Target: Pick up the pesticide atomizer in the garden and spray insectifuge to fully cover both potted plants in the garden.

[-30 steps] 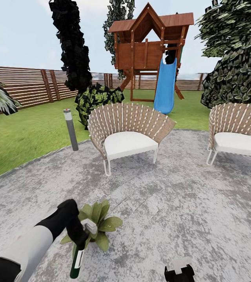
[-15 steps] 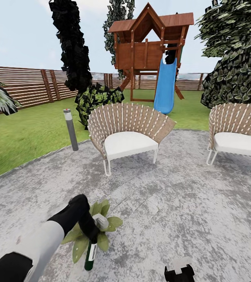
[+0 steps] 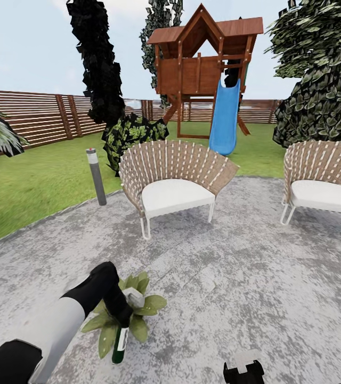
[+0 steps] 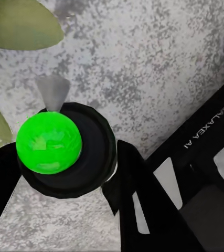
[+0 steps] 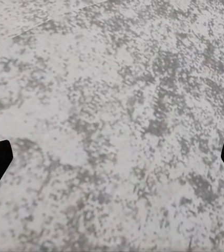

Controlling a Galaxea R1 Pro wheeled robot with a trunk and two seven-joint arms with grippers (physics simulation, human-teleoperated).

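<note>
My left gripper (image 3: 121,316) is shut on the pesticide atomizer (image 3: 119,338), whose white head (image 3: 134,297) points over one potted plant (image 3: 148,305). That plant is a low rosette of green leaves on the grey patio (image 3: 234,288). The left wrist view looks at the bottle end-on: green round base (image 4: 49,143), dark body between my black fingers (image 4: 138,194), and leaves (image 4: 22,23) beyond. My right gripper (image 3: 243,369) hangs low at the front and is open over bare paving (image 5: 112,160). A few pale insectifuge specks are visible on the plant's leaves. The second potted plant is out of view.
Two wicker chairs with white cushions (image 3: 176,194) (image 3: 325,194) stand on the far part of the patio. A grey bollard light (image 3: 96,176) marks its left edge. Beyond are lawn (image 3: 26,186), a wooden playhouse with blue slide (image 3: 225,120), the slatted fence (image 3: 32,114) and dark bushes (image 3: 319,90).
My left arm has carried the atomizer to the right, from beside the plant's left edge to over its leaves, then eased back slightly. The right gripper has not moved.
</note>
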